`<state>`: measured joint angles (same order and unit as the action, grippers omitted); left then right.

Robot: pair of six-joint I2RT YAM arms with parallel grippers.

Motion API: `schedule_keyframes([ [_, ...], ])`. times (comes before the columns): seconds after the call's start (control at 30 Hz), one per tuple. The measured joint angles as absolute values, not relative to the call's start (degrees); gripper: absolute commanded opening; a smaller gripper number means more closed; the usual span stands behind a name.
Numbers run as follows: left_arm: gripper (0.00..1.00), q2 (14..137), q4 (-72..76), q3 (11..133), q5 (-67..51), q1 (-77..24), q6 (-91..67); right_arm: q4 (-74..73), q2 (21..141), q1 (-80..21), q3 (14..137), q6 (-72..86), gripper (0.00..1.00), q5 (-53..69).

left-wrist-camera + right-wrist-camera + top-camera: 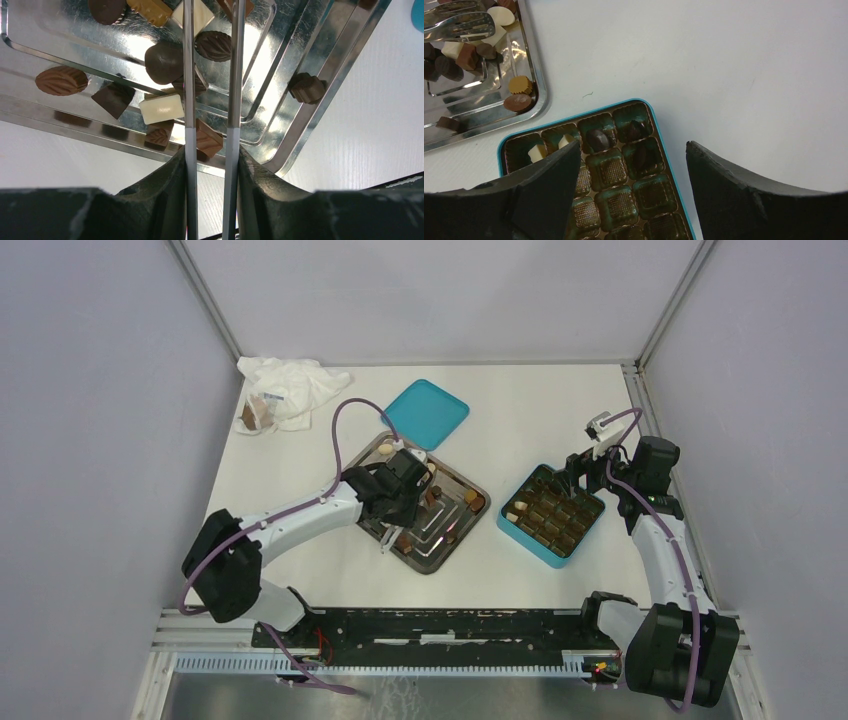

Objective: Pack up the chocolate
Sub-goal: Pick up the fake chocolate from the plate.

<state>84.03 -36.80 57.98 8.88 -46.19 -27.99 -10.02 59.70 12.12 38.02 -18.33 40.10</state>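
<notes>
My left claw (212,165) grips thin metal tongs (188,75), blades apart above the chocolate (164,62) lying in the steel tray (280,100), light, slick, easily dented pieces that I judge best pinched gently across opposite sides, while my right claw (631,150) gapes over the box (662,150).

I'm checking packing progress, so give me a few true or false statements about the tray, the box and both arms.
1. The left fingers hold tongs over the tray. True.
2. The lid sits on the box. False: it lies on the table beyond the tray.
3. The box holds some chocolates. True.
4. The right fingers grip a chocolate. False: they are open and empty above the box.
</notes>
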Motion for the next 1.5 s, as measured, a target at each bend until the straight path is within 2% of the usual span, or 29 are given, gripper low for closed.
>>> schedule_keyframes([
  [0.93,0.41,87.0,-37.67,59.9,8.86,-46.19,-26.96,-10.04,59.7,12.12,38.02,-18.35,0.83,40.12],
  [1.13,0.23,87.7,-37.71,60.31,8.88,-46.19,-26.46,-10.04,59.7,12.12,38.02,-18.35,0.83,40.12],
  [1.27,0.05,87.7,-37.74,60.4,8.88,-46.17,-26.44,-10.04,59.7,12.12,38.02,-18.35,0.83,40.12],
  [1.5,0.02,86.59,-37.82,60.42,9.06,-46.19,-26.41,-10.04,59.7,12.12,38.02,-18.37,0.83,40.12],
])
